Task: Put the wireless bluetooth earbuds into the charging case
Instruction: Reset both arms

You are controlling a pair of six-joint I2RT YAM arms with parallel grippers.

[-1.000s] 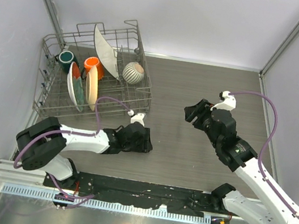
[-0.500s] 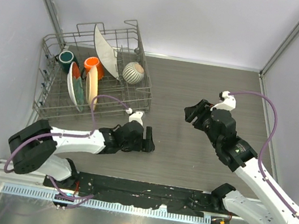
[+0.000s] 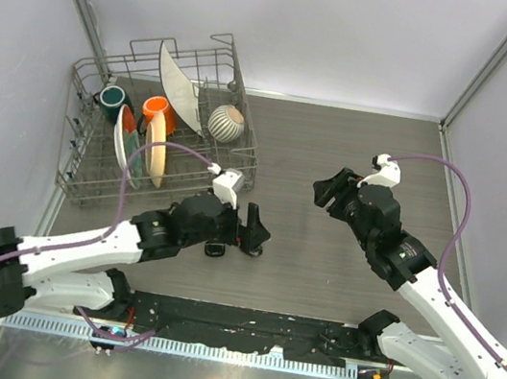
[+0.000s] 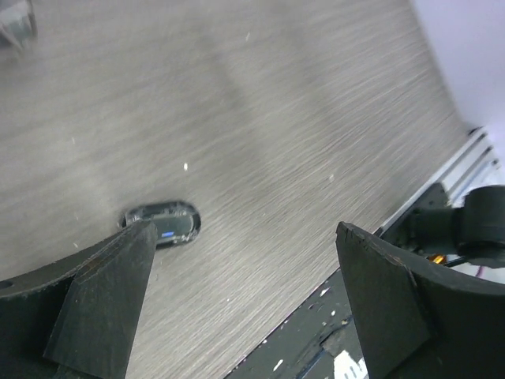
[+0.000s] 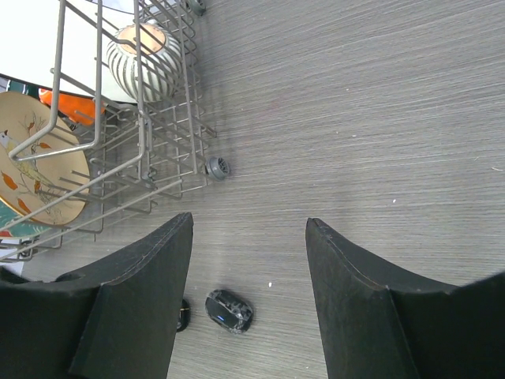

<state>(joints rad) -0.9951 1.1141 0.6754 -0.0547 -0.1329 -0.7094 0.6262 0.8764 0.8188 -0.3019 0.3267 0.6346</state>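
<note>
The charging case is a small black oval with a blue light, lying flat on the wood table. It also shows as the case and the case. A second small black case lies just left of it, half hidden by a finger. My left gripper hovers to the right of the case, jaws wide and empty. My right gripper hangs above the table's middle, open and empty.
A wire dish rack with plates, cups and a striped bowl fills the back left. One of its casters stands near the case. The black base rail runs along the near edge.
My left gripper has opened and moved up. The case, earlier covered by the gripper, now lies free on the table. The right arm has not moved.
</note>
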